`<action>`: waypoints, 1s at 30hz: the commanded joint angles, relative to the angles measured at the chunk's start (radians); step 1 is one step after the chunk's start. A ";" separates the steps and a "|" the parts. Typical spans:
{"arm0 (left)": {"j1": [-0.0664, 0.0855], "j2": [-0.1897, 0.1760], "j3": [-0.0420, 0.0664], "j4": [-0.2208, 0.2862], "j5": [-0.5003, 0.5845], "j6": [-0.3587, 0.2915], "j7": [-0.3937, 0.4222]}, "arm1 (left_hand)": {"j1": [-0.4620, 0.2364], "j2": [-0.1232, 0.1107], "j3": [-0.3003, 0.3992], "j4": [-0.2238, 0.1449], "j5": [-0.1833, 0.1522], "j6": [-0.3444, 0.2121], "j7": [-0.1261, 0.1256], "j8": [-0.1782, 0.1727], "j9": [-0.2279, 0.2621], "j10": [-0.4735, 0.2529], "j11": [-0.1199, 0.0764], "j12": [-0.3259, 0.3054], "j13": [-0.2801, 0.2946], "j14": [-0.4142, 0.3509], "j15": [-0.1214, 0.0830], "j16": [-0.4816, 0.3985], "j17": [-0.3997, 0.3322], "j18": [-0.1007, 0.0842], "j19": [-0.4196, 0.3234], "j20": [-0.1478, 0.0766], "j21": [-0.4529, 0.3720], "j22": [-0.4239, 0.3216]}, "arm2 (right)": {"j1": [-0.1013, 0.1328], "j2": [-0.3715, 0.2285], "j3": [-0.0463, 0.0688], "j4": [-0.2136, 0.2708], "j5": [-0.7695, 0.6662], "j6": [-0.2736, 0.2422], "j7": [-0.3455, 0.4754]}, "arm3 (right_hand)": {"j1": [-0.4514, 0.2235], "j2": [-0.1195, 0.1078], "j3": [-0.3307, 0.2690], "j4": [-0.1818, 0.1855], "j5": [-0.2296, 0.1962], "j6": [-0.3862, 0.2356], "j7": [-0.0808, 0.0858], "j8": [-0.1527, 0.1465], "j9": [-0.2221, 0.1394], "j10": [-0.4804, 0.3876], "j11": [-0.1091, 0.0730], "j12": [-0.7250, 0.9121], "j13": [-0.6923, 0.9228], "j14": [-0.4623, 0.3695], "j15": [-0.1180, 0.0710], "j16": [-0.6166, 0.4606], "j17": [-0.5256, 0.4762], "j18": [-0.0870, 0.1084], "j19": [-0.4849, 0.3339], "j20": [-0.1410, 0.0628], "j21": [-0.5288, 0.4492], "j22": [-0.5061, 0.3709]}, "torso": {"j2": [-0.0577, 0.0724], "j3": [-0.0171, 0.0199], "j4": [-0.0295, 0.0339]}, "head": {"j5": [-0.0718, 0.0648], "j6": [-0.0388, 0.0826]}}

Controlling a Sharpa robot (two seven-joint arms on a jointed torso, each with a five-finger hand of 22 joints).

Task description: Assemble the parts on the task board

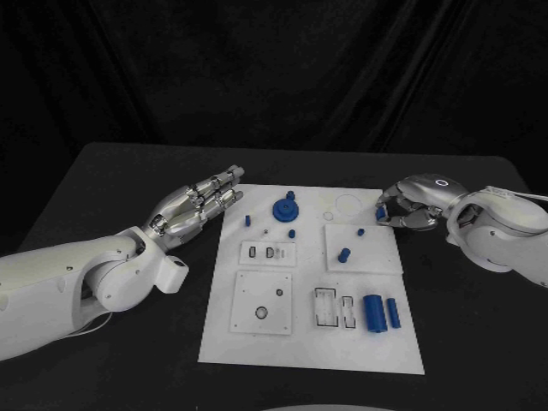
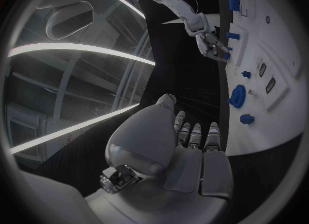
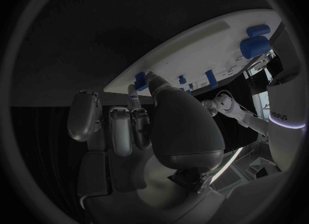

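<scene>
The white task board (image 1: 311, 351) lies in the middle of the black table. My right hand (image 1: 410, 211) is at the board's far right corner and pinches a small blue peg (image 1: 382, 210) between thumb and a finger; the right wrist view shows that peg (image 3: 139, 78) at the board's edge (image 3: 193, 49). My left hand (image 1: 200, 208) hovers beside the board's left edge, fingers stretched out and holding nothing. On the board are a blue gear (image 1: 284, 208), several small blue pegs such as one (image 1: 343, 253), and two blue cylinders (image 1: 373, 312) at the near right.
White inset plates with slots and holes (image 1: 262, 301) sit on the board's near half. Black table surface (image 1: 114, 184) surrounds the board, with a dark curtain behind. In the left wrist view the right hand (image 2: 212, 44) sits at the board's far corner beyond the gear (image 2: 237, 96).
</scene>
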 commanded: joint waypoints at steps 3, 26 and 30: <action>0.000 0.001 0.001 0.001 -0.003 0.016 0.005 | -0.003 -0.003 0.006 -0.002 -0.006 -0.003 0.001 -0.001 -0.001 0.001 0.004 -0.003 -0.001 0.001 0.005 -0.004 -0.001 0.018 0.001 0.009 -0.005 -0.002 | -0.003 0.002 0.000 -0.002 -0.006 0.000 -0.005 | 0.021 0.004 0.001 -0.004 0.039 0.029 -0.011 0.024 0.015 0.106 -0.014 0.003 0.263 0.104 -0.013 0.003 0.263 -0.002 -0.005 -0.007 -0.006 0.138 | 0.000 -0.0002 -0.0006 | 0.002 -0.002; 0.000 -0.005 0.001 0.004 -0.003 0.016 0.002 | -0.005 -0.003 0.010 -0.003 -0.006 0.004 0.005 0.000 0.000 0.003 0.009 -0.003 -0.001 0.001 0.004 -0.004 -0.001 0.018 0.002 0.010 -0.005 -0.001 | 0.042 0.007 0.001 0.120 0.044 -0.077 0.025 | 0.069 0.028 0.015 -0.041 0.142 0.107 -0.008 0.100 0.084 0.106 -0.017 0.003 0.263 0.104 -0.019 0.003 0.263 -0.004 0.006 -0.016 -0.007 0.148 | 0.000 -0.0002 -0.0012 | 0.008 -0.012; 0.000 -0.003 0.001 0.002 -0.003 0.016 0.001 | -0.005 -0.003 0.010 -0.003 -0.006 0.004 0.005 0.000 0.000 0.003 0.009 -0.003 -0.001 0.001 0.004 -0.004 -0.001 0.018 0.002 0.010 -0.005 -0.001 | 0.058 0.034 0.001 0.169 0.049 -0.069 0.042 | 0.066 0.026 0.014 -0.042 0.161 0.104 -0.006 0.100 0.088 0.106 -0.015 0.003 0.263 0.104 -0.017 0.003 0.263 -0.004 0.007 -0.015 -0.007 0.149 | -0.001 -0.0005 -0.0002 | 0.001 -0.014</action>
